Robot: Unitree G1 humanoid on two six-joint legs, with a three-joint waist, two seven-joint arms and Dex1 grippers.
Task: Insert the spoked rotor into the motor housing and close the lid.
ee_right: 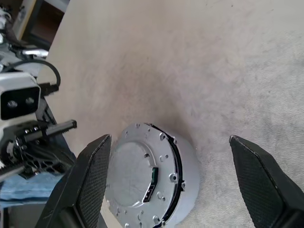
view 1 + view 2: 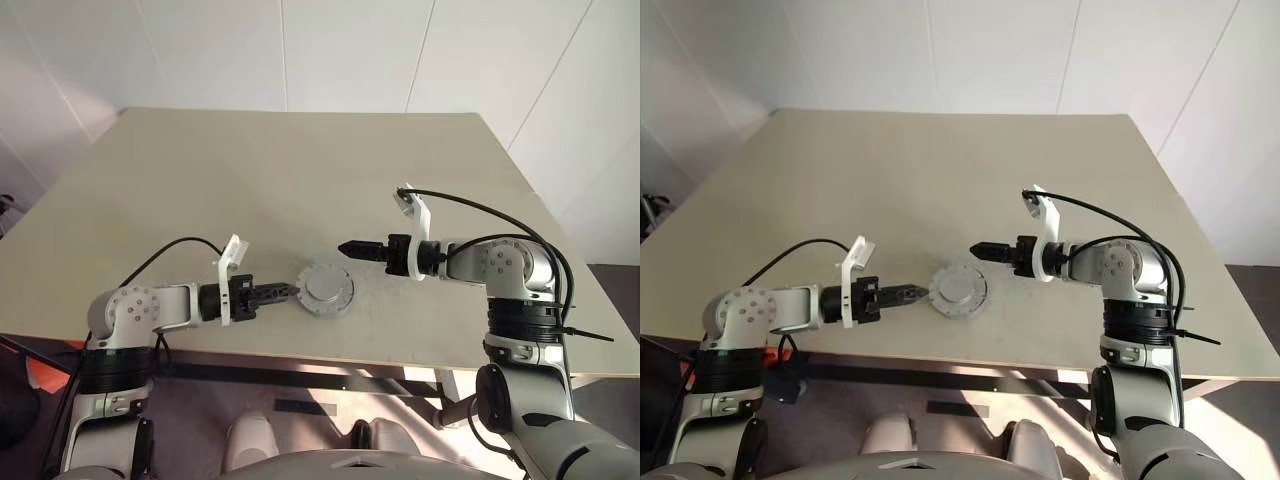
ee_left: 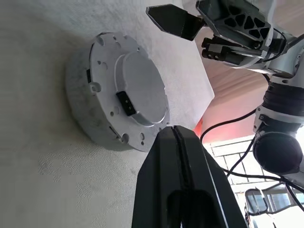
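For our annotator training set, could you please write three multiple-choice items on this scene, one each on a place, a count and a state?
1. Where does the motor housing sit on the table?
A. near the front edge, between the two grippers
B. at the far edge
C. at the table's right edge

2. How many separate objects lie on the table?
A. three
B. one
C. two

3. How do the grippers stand?
A. both open
B. left open, right shut
C. left shut, right open

Answers:
1 A: the head views place it between the left gripper and the right gripper, by the near edge.
2 B: only the lidded housing lies there.
3 C: the left wrist view shows fingers pressed together; the right wrist view shows fingers spread wide.
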